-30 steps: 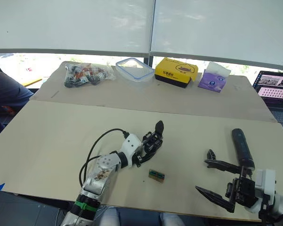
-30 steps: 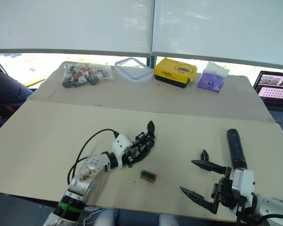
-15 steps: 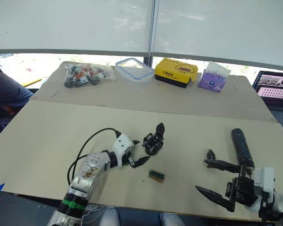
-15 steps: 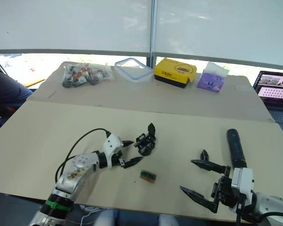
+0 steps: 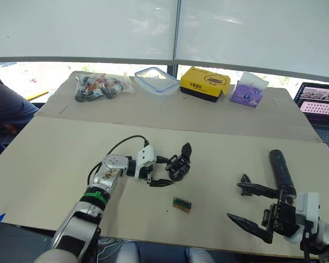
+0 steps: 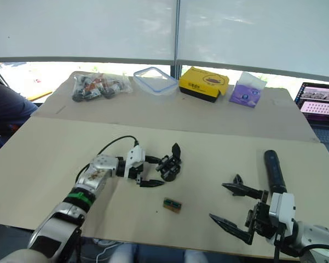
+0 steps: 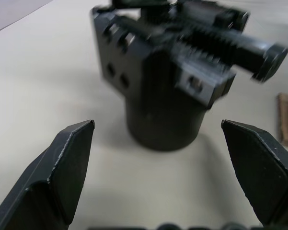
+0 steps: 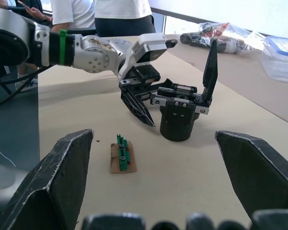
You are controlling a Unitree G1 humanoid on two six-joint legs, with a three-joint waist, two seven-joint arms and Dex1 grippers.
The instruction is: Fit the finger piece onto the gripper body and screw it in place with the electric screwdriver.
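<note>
L tool [image 5: 160, 171] open, empty, jaws straddling toward gripper body [image 5: 179, 163] standing upright mid-bench just at its 3 o'clock, L arm nearer; R tool [image 5: 252, 209] open, empty, electric screwdriver [image 5: 281, 171] at its 1 o'clock, axis 12-6.

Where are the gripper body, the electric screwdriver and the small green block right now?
gripper body [image 5: 179, 166], left eye view, on its dark middle linkage.
electric screwdriver [image 5: 280, 168], left eye view, on the thick black barrel.
small green block [image 5: 182, 204], left eye view, on its top face.
</note>
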